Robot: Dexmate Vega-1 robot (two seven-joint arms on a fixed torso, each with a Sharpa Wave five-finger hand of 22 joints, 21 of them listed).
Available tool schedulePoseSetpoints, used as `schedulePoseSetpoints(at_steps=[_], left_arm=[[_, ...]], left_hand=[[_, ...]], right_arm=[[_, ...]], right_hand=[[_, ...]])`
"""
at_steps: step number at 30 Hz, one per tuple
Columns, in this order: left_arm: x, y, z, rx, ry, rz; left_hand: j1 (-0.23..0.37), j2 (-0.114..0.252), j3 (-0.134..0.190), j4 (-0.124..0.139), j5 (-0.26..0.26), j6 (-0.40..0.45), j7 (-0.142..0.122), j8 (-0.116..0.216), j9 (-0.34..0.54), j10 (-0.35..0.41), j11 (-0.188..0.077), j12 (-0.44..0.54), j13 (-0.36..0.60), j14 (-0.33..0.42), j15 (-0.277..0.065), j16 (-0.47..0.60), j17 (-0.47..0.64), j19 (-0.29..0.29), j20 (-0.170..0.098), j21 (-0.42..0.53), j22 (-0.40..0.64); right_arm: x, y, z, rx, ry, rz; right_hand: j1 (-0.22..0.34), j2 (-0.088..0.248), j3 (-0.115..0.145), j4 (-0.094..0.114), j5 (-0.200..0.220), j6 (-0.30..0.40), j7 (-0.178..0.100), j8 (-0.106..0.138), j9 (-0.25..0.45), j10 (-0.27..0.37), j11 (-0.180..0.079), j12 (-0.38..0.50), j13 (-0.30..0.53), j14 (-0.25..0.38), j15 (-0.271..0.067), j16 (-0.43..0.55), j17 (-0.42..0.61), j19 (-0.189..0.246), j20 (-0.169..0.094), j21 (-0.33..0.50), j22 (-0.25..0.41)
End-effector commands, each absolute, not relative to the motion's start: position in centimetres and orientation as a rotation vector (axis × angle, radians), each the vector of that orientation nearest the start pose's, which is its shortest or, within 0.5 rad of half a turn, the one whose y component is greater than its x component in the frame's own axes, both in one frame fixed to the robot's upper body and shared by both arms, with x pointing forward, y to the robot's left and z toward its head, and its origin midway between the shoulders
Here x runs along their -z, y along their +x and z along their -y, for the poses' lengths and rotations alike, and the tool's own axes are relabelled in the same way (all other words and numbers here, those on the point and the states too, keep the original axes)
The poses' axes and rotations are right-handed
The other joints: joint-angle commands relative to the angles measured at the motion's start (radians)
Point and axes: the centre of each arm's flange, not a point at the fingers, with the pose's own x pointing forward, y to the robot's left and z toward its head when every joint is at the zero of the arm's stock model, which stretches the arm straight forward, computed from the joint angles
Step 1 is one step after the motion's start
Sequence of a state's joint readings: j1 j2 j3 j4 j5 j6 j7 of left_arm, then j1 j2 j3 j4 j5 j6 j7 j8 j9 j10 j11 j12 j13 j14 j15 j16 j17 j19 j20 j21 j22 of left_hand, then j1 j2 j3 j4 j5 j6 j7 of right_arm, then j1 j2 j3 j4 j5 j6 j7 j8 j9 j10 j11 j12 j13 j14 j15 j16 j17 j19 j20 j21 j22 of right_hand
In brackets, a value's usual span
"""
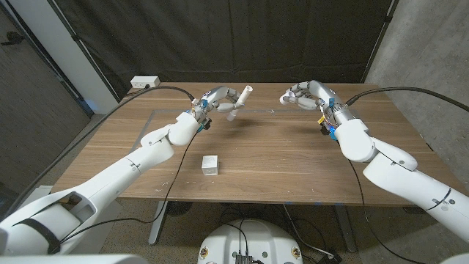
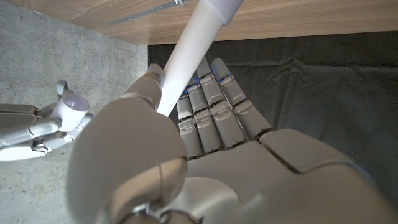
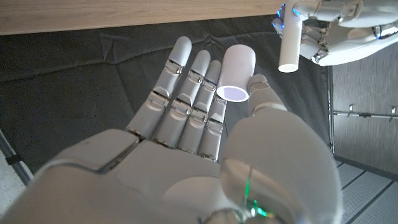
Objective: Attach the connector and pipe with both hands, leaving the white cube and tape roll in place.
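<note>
Holding the pipe (image 1: 240, 99) in my left hand (image 1: 217, 101), I grip the connector (image 3: 236, 73) in my right hand (image 1: 302, 94), the two raised apart above the table (image 1: 278, 158), white cube (image 1: 211, 164) resting below.

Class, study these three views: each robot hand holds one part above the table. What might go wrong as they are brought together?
1. The pipe in the left hand sits tilted, so it may miss the opening of the connector.
2. The right hand holds the connector only at its fingertips; pushing might make it slip.
3. A dropped part could strike the white cube.

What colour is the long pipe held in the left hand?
White; the long plastic pipe shows best in the left wrist view.
</note>
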State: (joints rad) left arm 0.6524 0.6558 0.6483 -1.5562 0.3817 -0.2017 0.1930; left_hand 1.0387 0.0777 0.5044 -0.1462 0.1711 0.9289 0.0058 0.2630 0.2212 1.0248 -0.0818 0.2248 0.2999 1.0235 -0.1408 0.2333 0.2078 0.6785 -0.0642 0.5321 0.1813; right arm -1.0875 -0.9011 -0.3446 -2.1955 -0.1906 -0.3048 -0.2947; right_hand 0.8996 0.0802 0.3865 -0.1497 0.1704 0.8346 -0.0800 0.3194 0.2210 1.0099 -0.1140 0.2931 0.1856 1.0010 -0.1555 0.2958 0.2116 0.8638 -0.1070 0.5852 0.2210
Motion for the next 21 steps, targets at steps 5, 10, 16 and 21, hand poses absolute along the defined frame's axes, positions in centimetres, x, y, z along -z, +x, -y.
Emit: schedulePoseSetpoints(at_steps=[5,10,16,21], left_arm=[[-7.1,59.0,-13.0,0.161,1.263,1.037],[-7.2,59.0,-12.4,0.176,1.290,1.024],[-7.1,58.9,-11.9,0.187,1.317,1.015],[-7.2,59.0,-11.6,0.194,1.328,1.009]], left_hand=[[0.048,0.053,0.065,0.034,0.003,0.037,0.041,0.006,0.007,0.035,-0.027,0.011,0.010,0.034,-0.028,0.008,0.007,0.009,-0.017,0.009,0.003],[0.048,0.052,0.065,0.034,0.003,0.037,0.039,0.005,0.007,0.037,-0.025,0.012,0.013,0.038,-0.031,0.009,0.008,0.012,-0.018,0.011,0.003],[0.048,0.052,0.065,0.035,0.004,0.035,0.040,0.005,0.008,0.038,-0.025,0.013,0.017,0.041,-0.032,0.011,0.009,0.013,-0.018,0.012,0.003],[0.048,0.051,0.066,0.035,0.004,0.037,0.038,0.005,0.008,0.038,-0.026,0.014,0.020,0.037,-0.031,0.009,0.009,0.014,-0.019,0.013,0.002]], right_arm=[[-5.4,49.6,22.0,0.073,-0.887,0.846],[-5.4,49.4,21.7,0.093,-0.888,0.863],[-5.3,49.1,21.6,0.102,-0.880,0.869],[-5.1,49.1,21.2,0.103,-0.865,0.873]], right_hand=[[0.072,0.088,0.028,0.032,0.005,0.091,-0.037,-0.003,0.002,0.011,0.004,-0.002,0.002,0.009,-0.071,-0.005,0.002,-0.001,-0.108,0.007,0.004],[0.073,0.088,0.028,0.032,0.005,0.092,-0.037,-0.006,0.002,0.009,0.013,-0.007,0.002,0.011,-0.071,-0.008,0.002,-0.001,-0.108,0.011,0.004],[0.069,0.090,0.026,0.037,0.006,0.081,-0.037,-0.012,0.008,0.004,0.005,-0.013,0.002,0.010,-0.068,-0.012,0.002,-0.007,-0.107,0.013,0.004],[0.069,0.094,0.026,0.040,0.007,0.082,-0.036,-0.012,0.013,0.006,0.006,-0.015,0.003,0.008,-0.071,-0.015,0.002,-0.011,-0.107,0.016,0.004]])
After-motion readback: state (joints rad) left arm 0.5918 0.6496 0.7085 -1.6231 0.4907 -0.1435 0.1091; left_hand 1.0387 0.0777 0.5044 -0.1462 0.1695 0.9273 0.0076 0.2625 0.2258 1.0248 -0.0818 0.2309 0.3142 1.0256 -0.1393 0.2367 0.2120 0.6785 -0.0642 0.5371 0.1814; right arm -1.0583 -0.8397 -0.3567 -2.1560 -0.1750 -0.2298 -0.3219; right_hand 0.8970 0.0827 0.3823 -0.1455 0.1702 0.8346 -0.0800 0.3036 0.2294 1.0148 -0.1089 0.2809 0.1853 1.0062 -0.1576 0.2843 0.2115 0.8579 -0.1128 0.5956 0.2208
